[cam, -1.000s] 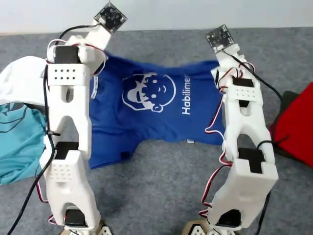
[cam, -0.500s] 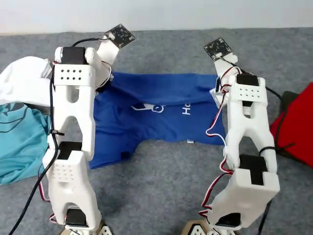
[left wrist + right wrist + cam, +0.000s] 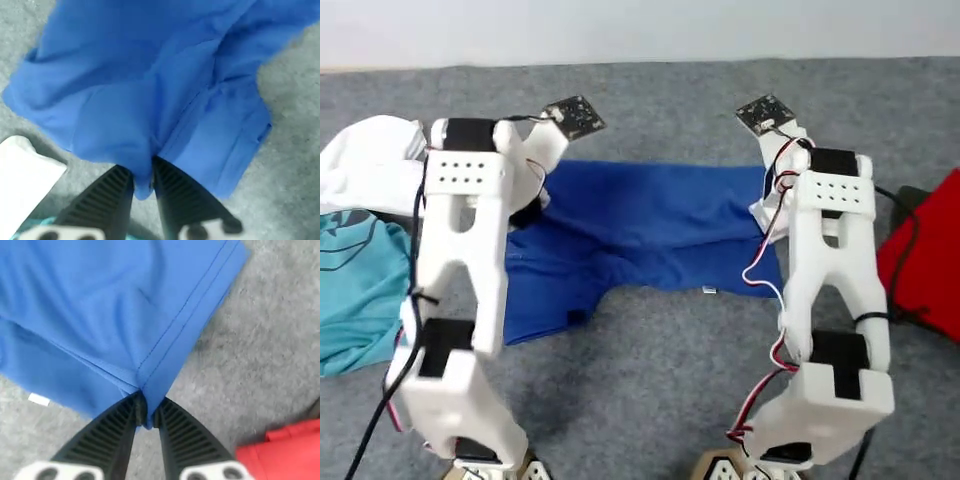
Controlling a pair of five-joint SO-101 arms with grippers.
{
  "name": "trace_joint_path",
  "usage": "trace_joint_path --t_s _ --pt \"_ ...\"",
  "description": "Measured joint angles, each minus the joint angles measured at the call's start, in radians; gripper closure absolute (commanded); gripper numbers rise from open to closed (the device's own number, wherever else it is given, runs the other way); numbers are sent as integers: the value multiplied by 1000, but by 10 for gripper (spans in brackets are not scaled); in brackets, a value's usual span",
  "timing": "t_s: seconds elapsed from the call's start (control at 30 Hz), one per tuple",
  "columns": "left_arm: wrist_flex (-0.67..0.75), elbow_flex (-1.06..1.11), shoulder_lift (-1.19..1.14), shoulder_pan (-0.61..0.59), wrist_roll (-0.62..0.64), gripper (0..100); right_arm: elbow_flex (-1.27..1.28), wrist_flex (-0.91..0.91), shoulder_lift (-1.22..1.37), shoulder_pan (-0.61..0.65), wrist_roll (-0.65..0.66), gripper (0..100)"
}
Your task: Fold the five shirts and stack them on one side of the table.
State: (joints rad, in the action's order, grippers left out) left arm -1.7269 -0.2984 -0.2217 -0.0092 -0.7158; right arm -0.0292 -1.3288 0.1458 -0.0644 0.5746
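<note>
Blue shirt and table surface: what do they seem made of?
The blue shirt looks like matte knit fabric, probably cotton or a blend: soft folds, stitched hems. The table surface looks like grey felt or low carpet: matte, fuzzy, mottled.

You are at a robotics test bench: the table (image 3: 660, 400) is covered in grey felt-like cloth and ends at a plain pale wall (image 3: 640, 30) at 12 o'clock. The white printed left arm (image 3: 465, 250) and right arm (image 3: 830, 260) carry bare wires (image 3: 765, 250) and open camera boards (image 3: 575, 115). Laundry lies loose: a blue shirt (image 3: 650, 220) in the middle, a white shirt (image 3: 370, 165) and a teal shirt (image 3: 355, 290) at 9 o'clock, and a red shirt (image 3: 925, 250) at 3 o'clock.
</note>
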Motion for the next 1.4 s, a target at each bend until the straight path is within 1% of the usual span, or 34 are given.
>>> trace_joint_path --t_s 0.23,0.43,0.63,0.83,0.97,1.07,1.23,1.3,1.4 --pt "0 87 150 0 -6 998 0 -57 -101 0 0 989" --pt "0 203 218 0 -6 998 0 -127 -129 0 0 989" --pt "0 313 245 0 -6 998 0 -130 -129 -37 0 989" --pt "0 425 245 0 -6 998 0 -130 -95 -69 0 989" --pt "3 486 245 0 -6 998 0 -130 -37 -66 0 989" --pt "31 523 245 0 -6 997 0 -130 28 -60 0 989" --pt "68 535 245 -2 -6 994 0 -126 83 -37 0 989" --pt "80 535 245 -3 -6 976 0 -106 84 -35 0 989" --pt "98 535 245 -3 -6 898 0 -80 84 -37 0 989"
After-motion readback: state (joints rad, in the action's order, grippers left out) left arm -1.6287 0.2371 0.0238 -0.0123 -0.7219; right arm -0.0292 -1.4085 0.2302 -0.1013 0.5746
